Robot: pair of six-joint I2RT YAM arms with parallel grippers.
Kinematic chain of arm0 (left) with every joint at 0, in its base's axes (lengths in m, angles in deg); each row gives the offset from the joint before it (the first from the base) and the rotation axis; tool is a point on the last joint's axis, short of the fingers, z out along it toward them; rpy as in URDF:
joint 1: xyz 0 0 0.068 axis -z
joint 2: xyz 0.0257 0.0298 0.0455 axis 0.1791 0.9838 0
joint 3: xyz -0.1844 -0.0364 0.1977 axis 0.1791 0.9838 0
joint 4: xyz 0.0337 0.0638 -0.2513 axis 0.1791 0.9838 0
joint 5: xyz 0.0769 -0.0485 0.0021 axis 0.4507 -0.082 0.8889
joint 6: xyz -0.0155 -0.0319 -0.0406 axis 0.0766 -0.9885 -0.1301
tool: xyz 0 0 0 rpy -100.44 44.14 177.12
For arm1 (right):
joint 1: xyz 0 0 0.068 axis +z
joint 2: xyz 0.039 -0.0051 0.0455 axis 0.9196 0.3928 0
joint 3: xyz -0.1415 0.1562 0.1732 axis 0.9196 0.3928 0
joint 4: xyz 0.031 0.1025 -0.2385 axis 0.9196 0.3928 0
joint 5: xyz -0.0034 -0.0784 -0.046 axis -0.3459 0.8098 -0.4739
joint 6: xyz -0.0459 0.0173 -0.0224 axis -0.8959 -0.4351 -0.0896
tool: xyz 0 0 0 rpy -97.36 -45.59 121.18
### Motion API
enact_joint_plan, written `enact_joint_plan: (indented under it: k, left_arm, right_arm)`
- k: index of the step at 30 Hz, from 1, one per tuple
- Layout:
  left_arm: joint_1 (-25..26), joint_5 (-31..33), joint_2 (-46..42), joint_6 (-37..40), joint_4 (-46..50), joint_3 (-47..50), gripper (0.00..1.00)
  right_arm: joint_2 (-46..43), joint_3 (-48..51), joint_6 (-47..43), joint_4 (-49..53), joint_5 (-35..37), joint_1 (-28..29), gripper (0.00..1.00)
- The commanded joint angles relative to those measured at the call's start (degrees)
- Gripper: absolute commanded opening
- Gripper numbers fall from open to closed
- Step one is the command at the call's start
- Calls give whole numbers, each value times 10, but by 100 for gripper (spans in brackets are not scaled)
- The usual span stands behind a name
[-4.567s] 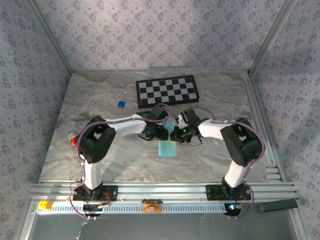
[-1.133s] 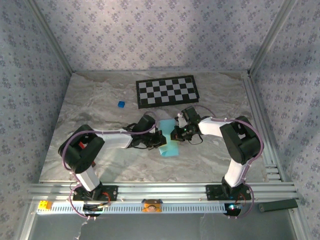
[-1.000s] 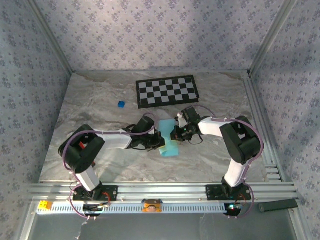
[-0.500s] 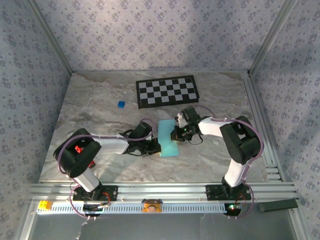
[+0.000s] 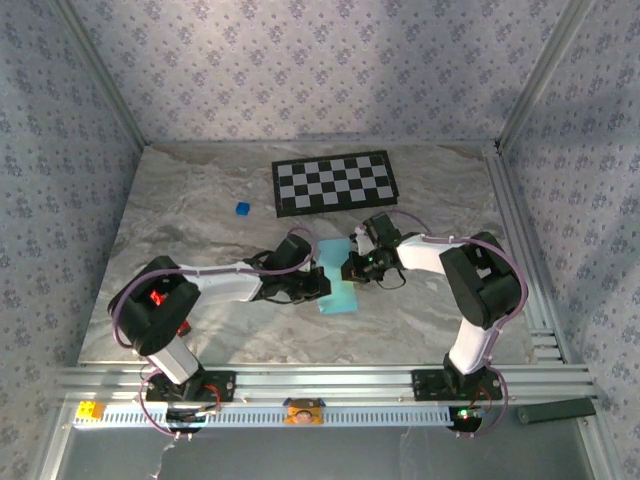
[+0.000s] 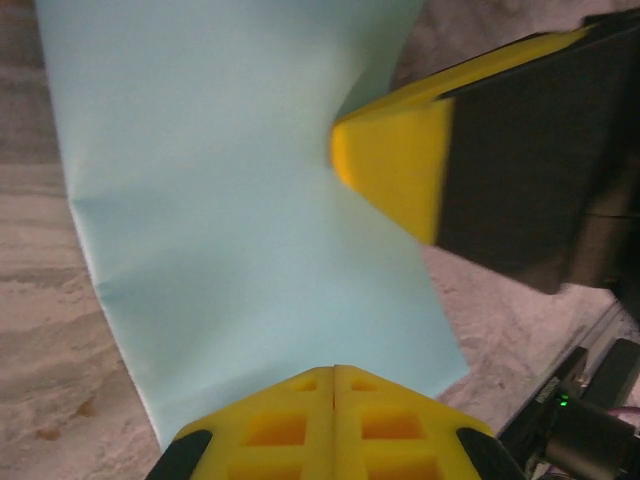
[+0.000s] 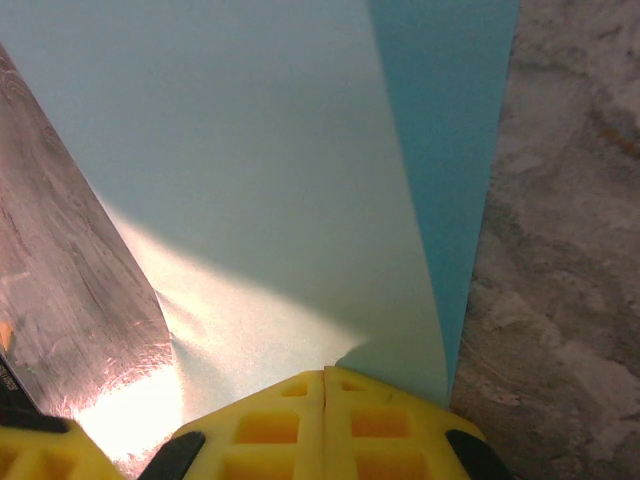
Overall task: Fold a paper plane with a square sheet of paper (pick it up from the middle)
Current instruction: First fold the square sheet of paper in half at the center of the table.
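- The square sheet of paper sits mid-desk between the 2 arms, in front of the checkerboard. From above it reads as a narrow upright strip, partly lifted off the desk.
- The left gripper has its jaws shut and empty, just above the sheet's left side. The right gripper has its jaws pinched on the opposite edge.
- Done so far, as I judge it: the sheet is picked up and doubled over. The right wrist view shows 1 lighter layer over a darker one, and the left wrist view shows a faint crease line.
- Left to do: no pointed nose, no wings and no dart shape yet, so most folds remain.
- I see no containers. A small blue cube lies loose, well apart from the sheet.
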Motion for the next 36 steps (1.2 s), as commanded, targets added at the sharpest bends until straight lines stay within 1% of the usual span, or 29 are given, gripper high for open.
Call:
enact_joint_plan:
  k: [1, 5, 9, 14, 19, 25, 28, 31, 33, 36]
  left_arm:
    - [10, -4, 20, 3, 0, 29, 2]
    - [19, -3, 20, 6, 3, 66, 2]
    - [25, 10, -9, 13, 20, 82, 2]
    - [34, 22, -32, 35, 57, 76, 3]
    - [46, 28, -34, 46, 72, 73, 3]
    - [67, 68, -52, 76, 146, 34, 4]
    - [67, 80, -83, 78, 155, 27, 4]
    - [51, 60, -112, 78, 128, 30, 4]
    - [23, 34, -121, 74, 99, 34, 5]
    - [-27, -3, -107, 74, 68, 18, 5]
  right_arm:
    - [30, 29, -3, 68, 81, 0, 0]
    - [34, 26, -11, 79, 88, 1, 0]
    - [32, 32, -4, 71, 89, 0, 0]
    - [31, 35, 2, 64, 88, 0, 0]
    - [29, 34, 0, 65, 87, 1, 0]
    - [28, 36, 1, 66, 88, 2, 0]
    - [26, 38, -1, 67, 88, 2, 0]
    - [26, 34, -8, 70, 79, 1, 0]
    - [28, 29, -17, 77, 74, 1, 0]
    - [32, 22, -26, 87, 72, 0, 0]
